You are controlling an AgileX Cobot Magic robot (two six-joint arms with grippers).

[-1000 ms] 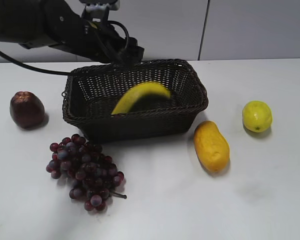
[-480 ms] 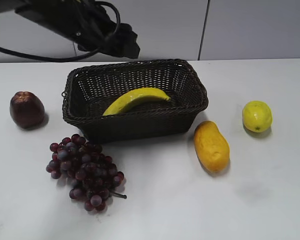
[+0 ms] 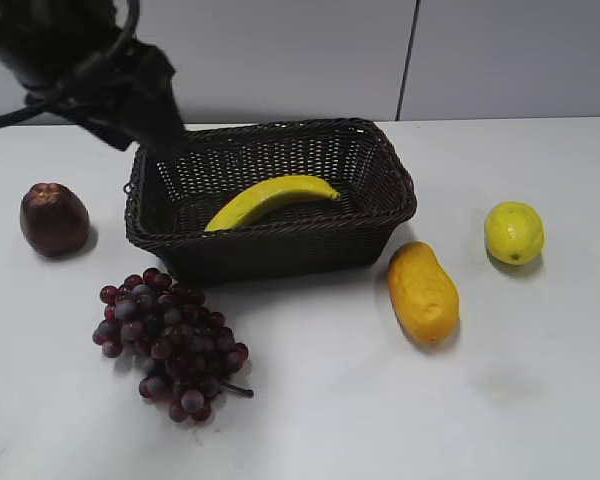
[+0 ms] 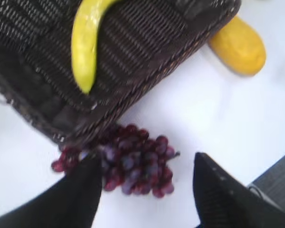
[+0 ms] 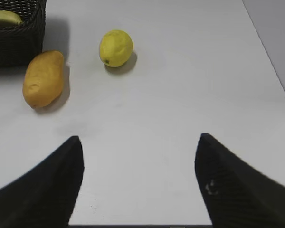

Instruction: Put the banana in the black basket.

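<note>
We see both the left end effector (image 4: pixel 145 190) and right end effector (image 5: pixel 140 183) spread wide and empty, one long yellow-green banana (image 3: pixel 270 198) lying inside the one dark woven wicker basket (image 3: pixel 390 215) on the white counter (image 3: pixel 380 400).

- It looked like a lab or test room, not a home or kitchen.
- A plain white table (image 3: pixel 500 400) stood against a bare grey panelled wall (image 3: pixel 480 60).
- A black robot arm (image 3: pixel 80 60) with a loose cable hung over it.
- Fruit lay spaced out like test pieces around a basket (image 3: pixel 270 250): grapes (image 3: pixel 170 340), a lemon (image 3: pixel 513 232).
</note>
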